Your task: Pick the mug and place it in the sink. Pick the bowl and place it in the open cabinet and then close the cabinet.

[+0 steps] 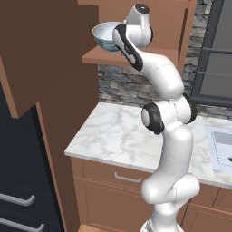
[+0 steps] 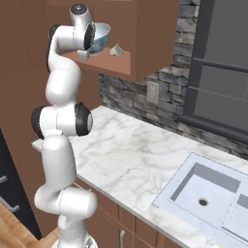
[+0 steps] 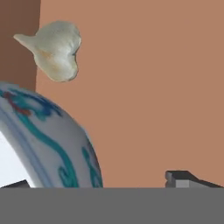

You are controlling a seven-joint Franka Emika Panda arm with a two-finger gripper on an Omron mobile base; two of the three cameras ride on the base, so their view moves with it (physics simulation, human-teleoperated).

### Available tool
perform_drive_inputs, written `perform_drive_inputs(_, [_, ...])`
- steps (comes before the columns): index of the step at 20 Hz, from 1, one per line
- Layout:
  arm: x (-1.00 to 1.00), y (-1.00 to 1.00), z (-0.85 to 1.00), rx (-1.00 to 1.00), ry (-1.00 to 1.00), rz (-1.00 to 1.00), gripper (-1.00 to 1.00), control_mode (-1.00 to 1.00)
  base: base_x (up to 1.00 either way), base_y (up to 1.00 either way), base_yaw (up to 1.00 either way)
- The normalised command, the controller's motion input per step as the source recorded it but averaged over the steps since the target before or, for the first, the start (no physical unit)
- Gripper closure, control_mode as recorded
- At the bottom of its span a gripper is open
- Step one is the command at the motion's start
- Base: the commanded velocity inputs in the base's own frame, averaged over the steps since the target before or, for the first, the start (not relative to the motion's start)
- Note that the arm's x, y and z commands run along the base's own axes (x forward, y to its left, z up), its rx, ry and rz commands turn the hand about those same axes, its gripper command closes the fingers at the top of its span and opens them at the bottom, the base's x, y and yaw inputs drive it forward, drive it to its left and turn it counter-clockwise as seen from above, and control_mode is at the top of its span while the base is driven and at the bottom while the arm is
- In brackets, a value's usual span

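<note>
In the hand view, the pincer (image 3: 105,181) is standing released, its two dark fingertips (image 3: 186,178) spread wide, one on each side of the bowl's wall, neither visibly pressing it. The bowl (image 3: 48,140) is sitting right at the fingers, its blue-green pattern curving up the outside. Just beyond it, a small grey-white lump (image 3: 54,50) is lying on the cabinet shelf. From the base views, the white arm (image 1: 163,81) is reaching up from in front of the marble worktop (image 1: 118,136) into the open wall cabinet (image 2: 145,43), where the bowl (image 1: 105,36) is resting on the shelf near its front edge. Off to the right, the sink (image 2: 203,193) is lying sunk in the worktop.
</note>
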Motion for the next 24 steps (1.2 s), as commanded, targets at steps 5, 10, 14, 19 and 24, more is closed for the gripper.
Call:
perform_drive_inputs(5, [0.0,0.0,0.23,0.0,-0.06,0.01,-1.0,-1.0,0.0,0.0,0.0])
perform_drive_inputs(10, [-0.05,0.0,0.11,0.0,-0.24,0.03,-1.0,-1.0,0.0,0.0,0.0])
perform_drive_inputs(14, [-0.3,0.0,0.07,0.0,-0.23,0.02,-1.0,-1.0,0.0,0.0,0.0])
perform_drive_inputs(19, [-0.88,0.0,-0.03,0.0,-0.21,0.0,-1.0,-1.0,0.0,0.0,0.0])
perform_drive_inputs(24, [-0.95,0.0,0.14,0.0,-0.3,0.0,-1.0,-1.0,0.0,0.0,0.0])
